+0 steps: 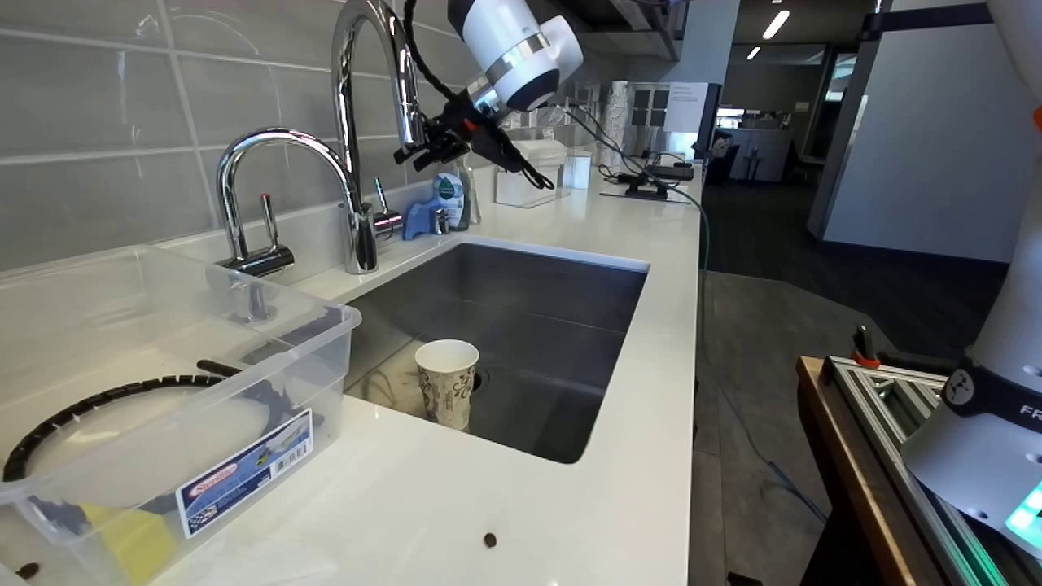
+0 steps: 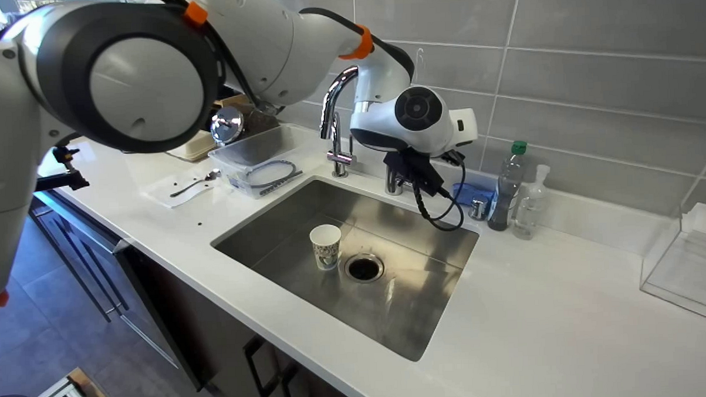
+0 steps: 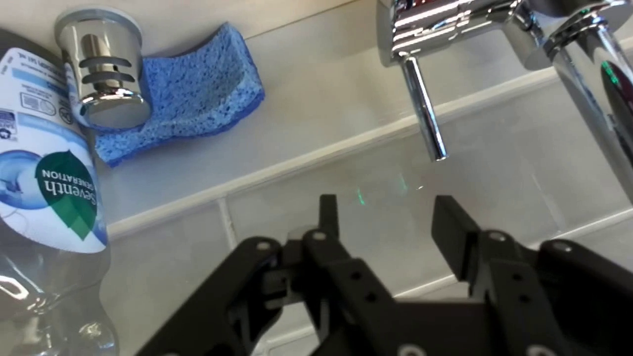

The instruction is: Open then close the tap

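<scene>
The wrist view shows my black fingers [image 3: 452, 235] spread, clear of the slim chrome lever [image 3: 424, 109], so closing early would likely miss; in an exterior view the tall chrome gooseneck tap [image 1: 345, 122] stands beside the grey steel sink [image 1: 537, 350], where haste might knock its spout [image 1: 404, 89]

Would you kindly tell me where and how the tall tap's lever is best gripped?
I'd grip the slim lever near its free tip, coming in over the sink with the open gripper straddling it. It rises as a straight rod at the side of the tall tap, and the tiled wall behind likely rules out the back.
</scene>
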Robot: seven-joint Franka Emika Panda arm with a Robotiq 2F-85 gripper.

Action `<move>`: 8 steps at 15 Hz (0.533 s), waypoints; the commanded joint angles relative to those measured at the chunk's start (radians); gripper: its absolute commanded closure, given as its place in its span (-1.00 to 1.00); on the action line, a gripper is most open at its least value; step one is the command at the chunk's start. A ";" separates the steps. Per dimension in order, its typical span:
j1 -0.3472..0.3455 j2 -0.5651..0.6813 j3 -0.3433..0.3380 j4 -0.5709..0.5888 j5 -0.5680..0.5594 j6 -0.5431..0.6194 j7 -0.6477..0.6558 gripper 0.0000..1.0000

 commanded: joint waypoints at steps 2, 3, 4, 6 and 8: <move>-0.023 0.016 0.020 0.012 0.033 -0.024 -0.011 -0.80; -0.026 0.017 0.023 0.013 0.035 -0.026 -0.007 -0.81; -0.028 0.017 0.026 0.012 0.037 -0.032 0.002 -0.85; -0.033 0.020 0.032 0.012 0.049 -0.044 0.024 -0.79; -0.034 0.027 0.038 0.014 0.061 -0.051 0.034 -0.76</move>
